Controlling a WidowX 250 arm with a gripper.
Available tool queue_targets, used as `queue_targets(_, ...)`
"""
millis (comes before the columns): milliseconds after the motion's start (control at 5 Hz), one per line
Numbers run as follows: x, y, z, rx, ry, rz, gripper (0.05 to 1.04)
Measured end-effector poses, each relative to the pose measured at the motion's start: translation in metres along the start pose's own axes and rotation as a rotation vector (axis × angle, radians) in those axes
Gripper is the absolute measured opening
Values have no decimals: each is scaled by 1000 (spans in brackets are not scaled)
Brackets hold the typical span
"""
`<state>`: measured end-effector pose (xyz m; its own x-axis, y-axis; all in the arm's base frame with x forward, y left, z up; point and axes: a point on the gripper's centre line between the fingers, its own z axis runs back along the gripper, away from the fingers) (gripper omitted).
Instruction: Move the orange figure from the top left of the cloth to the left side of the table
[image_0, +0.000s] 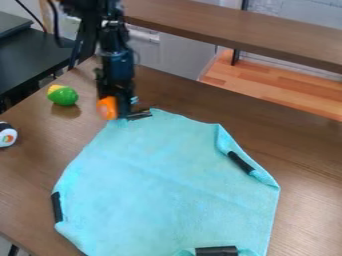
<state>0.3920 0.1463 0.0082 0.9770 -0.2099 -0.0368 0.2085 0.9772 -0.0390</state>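
The black gripper (121, 104) hangs down at the top left corner of the light blue cloth (167, 185). Against its left side is the orange figure (107, 108), partly covered by the gripper; whether it is held or only touched is unclear. The figure is just beyond the cloth's top left edge. Close by on the right, a black strip (139, 114) lies at the cloth's corner.
A green and yellow toy (63, 95) stands on the brown table (33, 165) left of the gripper. Farther left, a white and black round object (7, 134) sits at the view's edge. Black strips (240, 163) mark other cloth edges. A raised shelf (247, 32) crosses the back.
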Motion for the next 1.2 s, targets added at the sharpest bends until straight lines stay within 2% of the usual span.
queue_targets(200,-20,31,-8,-3,29,36,700)
queue_targets(600,-62,62,-15,-44,19,42,700)
queue_targets(1000,-74,67,-15,-56,9,8,700)
queue_targets(1200,-79,70,-14,-69,15,11,765)
